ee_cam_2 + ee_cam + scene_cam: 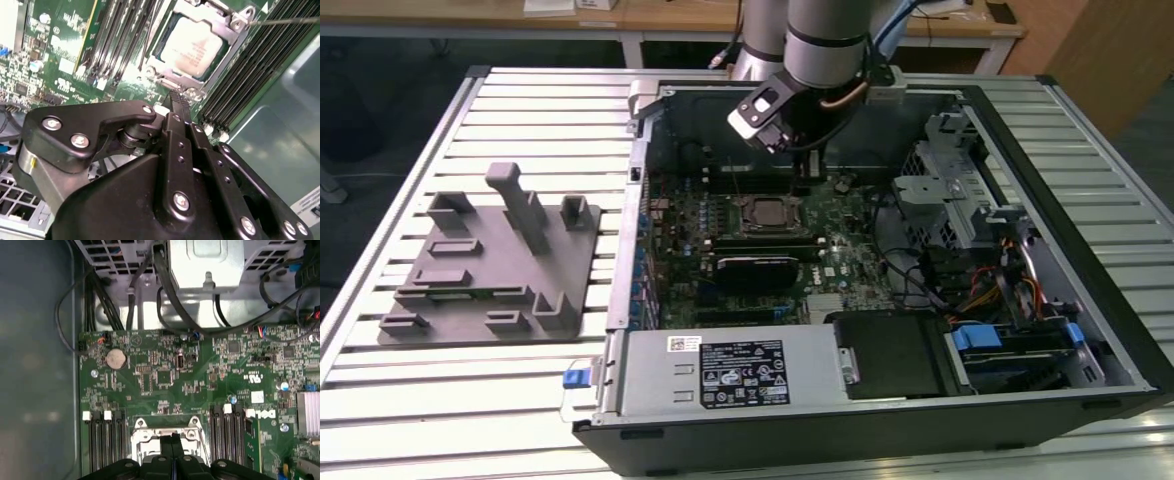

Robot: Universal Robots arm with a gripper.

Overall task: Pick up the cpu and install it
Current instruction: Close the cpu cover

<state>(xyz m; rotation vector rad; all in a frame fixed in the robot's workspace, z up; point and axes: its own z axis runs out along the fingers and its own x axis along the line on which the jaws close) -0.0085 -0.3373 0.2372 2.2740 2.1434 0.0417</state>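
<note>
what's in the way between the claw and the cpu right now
Nothing visible. In the second wrist view the cpu lies inside the socket frame on the board, its silver top bare. The shut claw hangs close by the frame's edge, with only open air between it and the chip.

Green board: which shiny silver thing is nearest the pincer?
The cpu, the flat square inside the metal frame, right by the pincer. The round battery and ribbed heatsink sit farther off.
</note>
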